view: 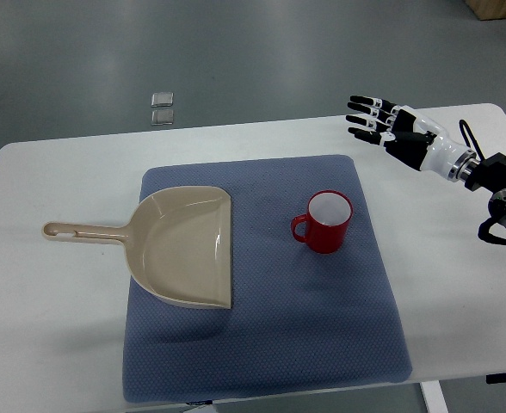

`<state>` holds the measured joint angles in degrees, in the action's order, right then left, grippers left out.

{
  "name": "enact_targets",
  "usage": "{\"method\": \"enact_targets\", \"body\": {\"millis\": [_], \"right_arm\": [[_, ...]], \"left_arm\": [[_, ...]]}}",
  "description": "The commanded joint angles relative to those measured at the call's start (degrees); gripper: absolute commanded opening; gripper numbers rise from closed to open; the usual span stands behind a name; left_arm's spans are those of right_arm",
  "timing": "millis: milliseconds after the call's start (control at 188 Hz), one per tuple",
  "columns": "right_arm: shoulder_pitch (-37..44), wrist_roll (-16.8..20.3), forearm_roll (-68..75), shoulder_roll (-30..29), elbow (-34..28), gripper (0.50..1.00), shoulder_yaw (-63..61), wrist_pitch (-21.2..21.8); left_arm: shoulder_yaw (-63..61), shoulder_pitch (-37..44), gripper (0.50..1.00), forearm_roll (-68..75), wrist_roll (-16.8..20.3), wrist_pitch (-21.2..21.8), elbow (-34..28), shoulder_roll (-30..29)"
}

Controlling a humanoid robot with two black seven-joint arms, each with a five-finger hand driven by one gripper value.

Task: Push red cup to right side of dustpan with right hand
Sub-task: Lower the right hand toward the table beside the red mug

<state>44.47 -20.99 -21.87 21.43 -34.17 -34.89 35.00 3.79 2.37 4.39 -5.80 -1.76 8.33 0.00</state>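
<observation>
A red cup [323, 222] with a white inside and a beige dustpan [184, 245] lie on a dotted blue-grey mat [322, 327] over a white table [55, 284].

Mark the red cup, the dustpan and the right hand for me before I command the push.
red cup [324, 232]: top view, on its red outer wall below the rim.
dustpan [184, 245]: top view, on the flat beige pan surface.
right hand [389, 127]: top view, on the palm behind the spread fingers.
</observation>
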Motion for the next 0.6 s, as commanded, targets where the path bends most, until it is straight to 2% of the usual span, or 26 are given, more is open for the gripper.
{"method": "enact_targets", "body": {"millis": [0,330,596], "right_arm": [[-0.7,-2.7,-4.1,0.1,0.0,0.936,0.2,0.0],[-1.2,-7.0,-6.7,2.5,0.7,0.936,1.1,0.0],[-3.6,-13.2,-6.9,2.6,2.2,0.936,4.7,0.0]], "left_arm": [[0.0,0.0,1.0,0.0,0.0,0.0,-0.1,0.0],[0.0,0.0,1.0,0.0,0.0,0.0,0.0,0.0],[0.0,0.0,1.0,0.0,0.0,0.0,0.0,0.0]]}}
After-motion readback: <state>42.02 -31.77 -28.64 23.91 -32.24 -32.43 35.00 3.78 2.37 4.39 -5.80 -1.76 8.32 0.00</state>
